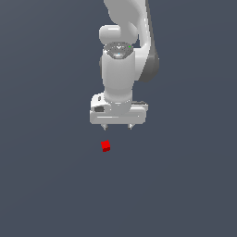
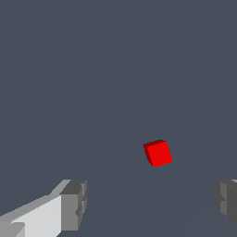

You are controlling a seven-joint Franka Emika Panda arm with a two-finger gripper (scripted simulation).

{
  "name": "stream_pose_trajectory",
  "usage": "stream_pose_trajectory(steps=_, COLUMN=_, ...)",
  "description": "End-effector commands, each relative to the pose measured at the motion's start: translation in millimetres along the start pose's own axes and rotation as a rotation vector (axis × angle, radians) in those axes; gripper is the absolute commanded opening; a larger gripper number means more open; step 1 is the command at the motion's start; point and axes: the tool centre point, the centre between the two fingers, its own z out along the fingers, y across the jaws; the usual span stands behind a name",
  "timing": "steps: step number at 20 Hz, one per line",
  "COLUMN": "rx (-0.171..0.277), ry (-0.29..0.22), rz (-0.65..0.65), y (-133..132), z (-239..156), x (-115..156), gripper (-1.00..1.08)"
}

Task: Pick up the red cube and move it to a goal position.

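White robot pincer [image 1: 118,126] hung released above dark grey surface [image 1: 46,185], jaws spread wide; tiny bright-red cube [image 1: 106,146] sat apart, ungrasped, likely awaiting approach; surface edges unseen.

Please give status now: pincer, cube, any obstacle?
Pincer open, empty, above the floor. Cube on the floor, free, not between the fingers. No obstacle seen.

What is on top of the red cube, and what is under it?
Nothing sits on the red cube; its top face is bare in both views. The open end effector is apart from it, not touching. Under it only the plain grey floor shows; its bottom face is hidden.
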Motion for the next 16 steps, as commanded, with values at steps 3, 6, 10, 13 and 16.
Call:
stream_pose_trajectory(steps=3, rx=0.000, ry=-0.001, rz=-0.002, y=0.3, z=1.2, x=-0.2, gripper=1.00)
stream_pose_trajectory(steps=6, rx=0.001, ry=-0.003, rz=-0.012, y=2.5, z=7.5, x=-1.3, gripper=1.00)
stream_pose_trajectory(steps=10, rx=0.004, ry=-0.011, rz=-0.038, y=7.9, z=24.4, x=-4.1, gripper=1.00)
stream_pose_trajectory(steps=13, rx=0.008, ry=-0.020, rz=-0.069, y=14.2, z=43.7, x=-7.3, gripper=1.00)
stream_pose_trajectory(steps=16, rx=0.012, ry=-0.032, rz=-0.107, y=22.2, z=68.4, x=-11.2, gripper=1.00)
